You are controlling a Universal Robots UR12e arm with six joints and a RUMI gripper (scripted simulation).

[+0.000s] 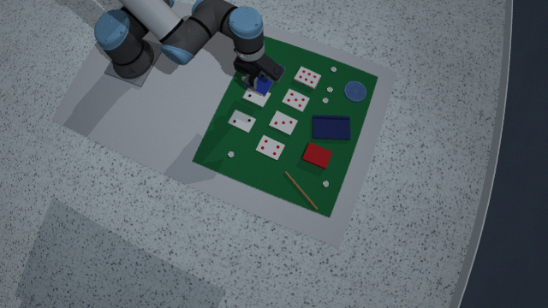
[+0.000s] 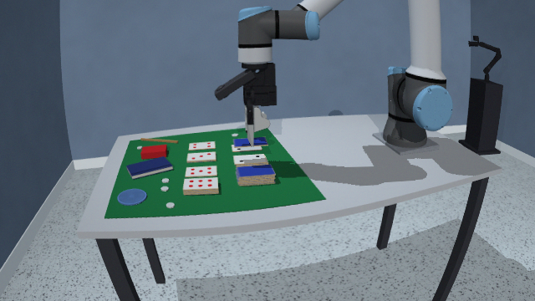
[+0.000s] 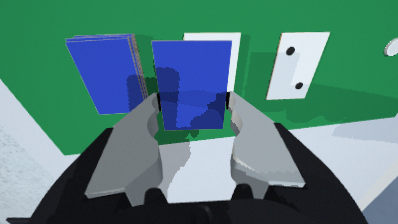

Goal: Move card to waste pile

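My gripper (image 3: 193, 94) is shut on a blue-backed card (image 3: 191, 85), gripping it by its two long edges and holding it flat a little above the green mat. The face-down stock (image 3: 107, 72) is a blue-topped stack just left of the held card in the wrist view, and it also shows in the exterior view (image 2: 256, 174). The held card (image 2: 251, 141) hovers over a white face-up card (image 3: 235, 50) (image 1: 256, 97) next to the stock, the waste pile. It covers most of that card. A white card with two black dots (image 3: 297, 65) lies further along the row.
A second row of several red-dotted cards (image 1: 283, 122) lies beside this row. Beyond it are a navy box (image 1: 330, 127), a red block (image 1: 317, 155), a blue disc (image 1: 355, 91), a wooden stick (image 1: 301, 190) and small white chips (image 1: 231, 154).
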